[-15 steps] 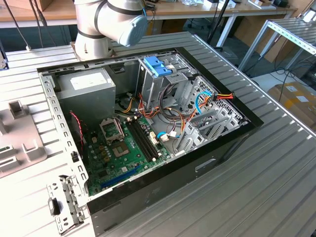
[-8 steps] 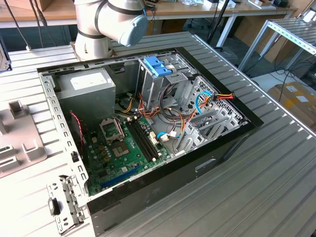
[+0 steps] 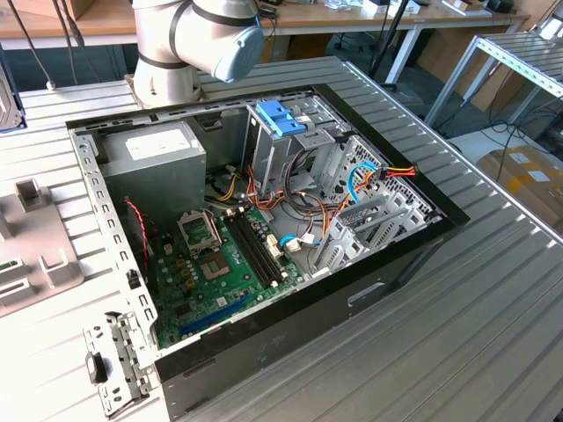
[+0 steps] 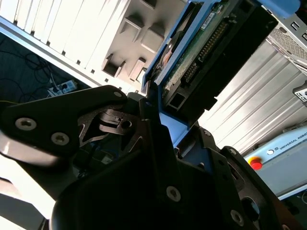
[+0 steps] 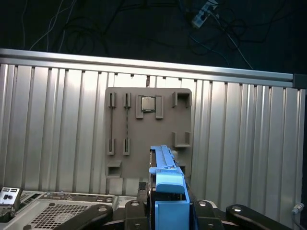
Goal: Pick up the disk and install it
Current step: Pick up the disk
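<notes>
My gripper (image 5: 168, 205) is shut on the disk (image 5: 165, 175), which stands edge-on between the black fingers (image 5: 139, 203) with its blue trim toward the camera. In the second wrist view the disk (image 4: 211, 48) is a dark slab with a green circuit board, connector pins and a blue frame, rising out of the gripper (image 4: 160, 122). It hangs in the air over the ribbed metal table. Below it lies a grey holder plate (image 5: 144, 129).
In the exterior view the open computer case (image 3: 114, 264) lies on the table, with motherboard (image 3: 220, 255), grey power-supply box (image 3: 154, 154), loose cables and a blue drive-bay piece (image 3: 280, 119). The arm's base (image 3: 193, 44) stands behind the case. A grey fixture (image 3: 31, 237) sits at the exterior view's left.
</notes>
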`<state>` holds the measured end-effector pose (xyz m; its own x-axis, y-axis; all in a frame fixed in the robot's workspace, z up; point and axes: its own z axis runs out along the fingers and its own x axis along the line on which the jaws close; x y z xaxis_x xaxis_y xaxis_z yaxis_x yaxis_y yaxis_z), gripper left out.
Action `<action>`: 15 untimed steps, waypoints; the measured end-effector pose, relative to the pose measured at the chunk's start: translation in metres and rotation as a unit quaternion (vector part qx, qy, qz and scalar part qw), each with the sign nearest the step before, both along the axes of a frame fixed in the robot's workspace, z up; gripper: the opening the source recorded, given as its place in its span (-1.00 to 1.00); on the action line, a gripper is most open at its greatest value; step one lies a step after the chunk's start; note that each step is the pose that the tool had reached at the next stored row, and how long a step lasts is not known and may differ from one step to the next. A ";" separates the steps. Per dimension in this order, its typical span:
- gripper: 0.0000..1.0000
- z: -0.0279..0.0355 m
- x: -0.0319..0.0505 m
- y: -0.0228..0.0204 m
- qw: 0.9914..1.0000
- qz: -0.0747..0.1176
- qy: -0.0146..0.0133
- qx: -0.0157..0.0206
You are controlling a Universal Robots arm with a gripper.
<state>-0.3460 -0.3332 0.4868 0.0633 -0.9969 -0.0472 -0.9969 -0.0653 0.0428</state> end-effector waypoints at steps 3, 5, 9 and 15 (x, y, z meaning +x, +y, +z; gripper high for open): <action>-0.25 -0.0002 0.0013 -0.0016 1.000 0.000 0.000 0.000; -0.25 -0.0003 0.0020 -0.0024 1.000 0.000 0.000 0.000; -0.25 -0.0005 0.0032 -0.0041 1.000 0.000 0.000 0.000; -0.25 -0.0009 0.0063 -0.0073 1.000 0.000 0.000 0.000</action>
<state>-0.3397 -0.3405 0.4859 0.0633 -0.9969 -0.0472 -0.9969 -0.0653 0.0429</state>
